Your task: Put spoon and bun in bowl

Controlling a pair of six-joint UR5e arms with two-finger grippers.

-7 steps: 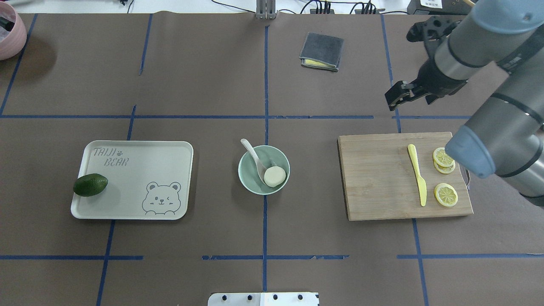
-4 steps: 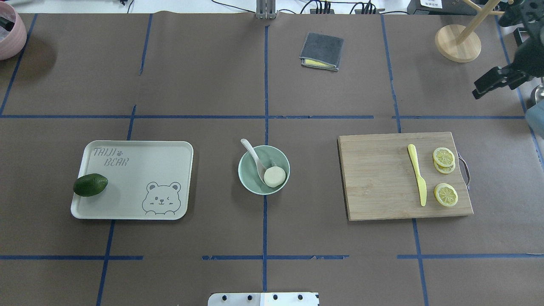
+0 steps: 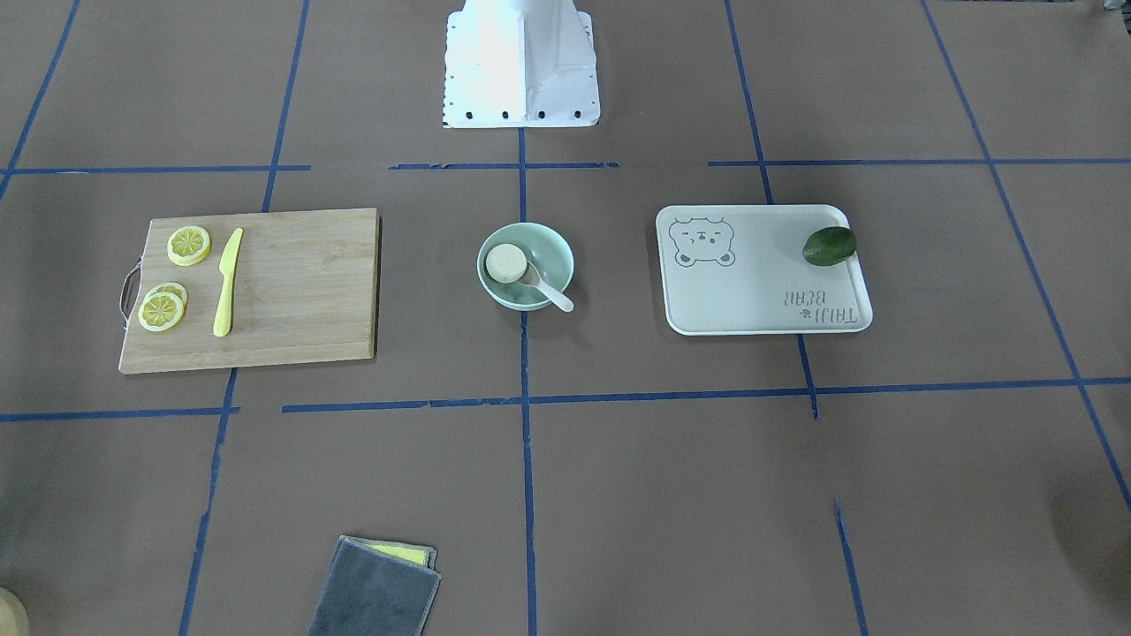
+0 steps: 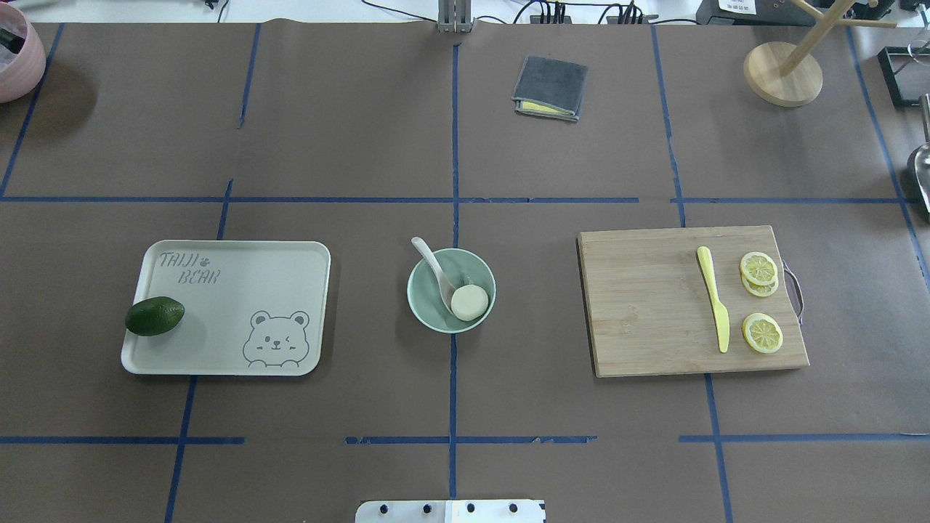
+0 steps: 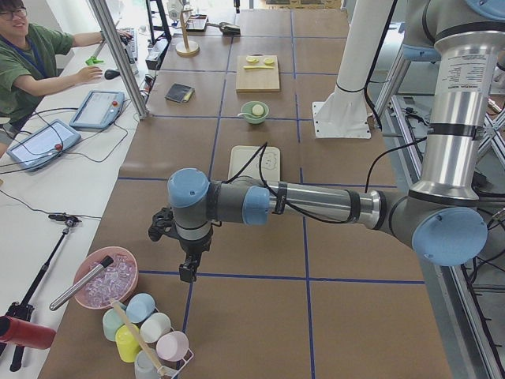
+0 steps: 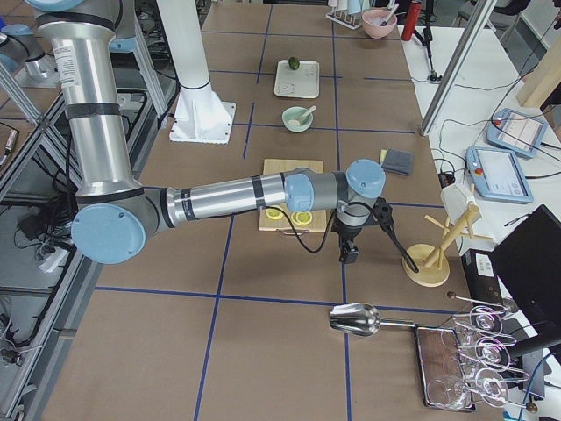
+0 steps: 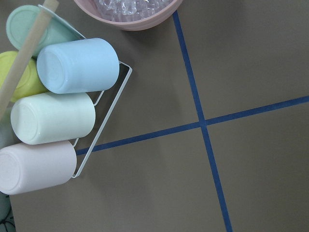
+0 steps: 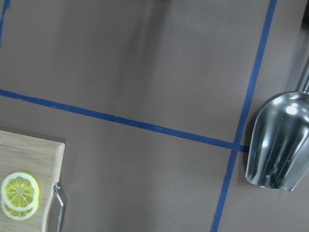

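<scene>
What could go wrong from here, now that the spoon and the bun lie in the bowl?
The handle of the spoon juts over the rim of the bowl; a bump could tip it out. The bun seems to rest against the spoon's scoop, so it might shift too. The left end effector hangs near the cups, and the right end effector near the wooden stand; a careless move might knock them.

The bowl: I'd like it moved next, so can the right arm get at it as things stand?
Probably yes. The bowl stands in the open at mid-table; between it and the right gripper lies only the flat cutting board.
</scene>
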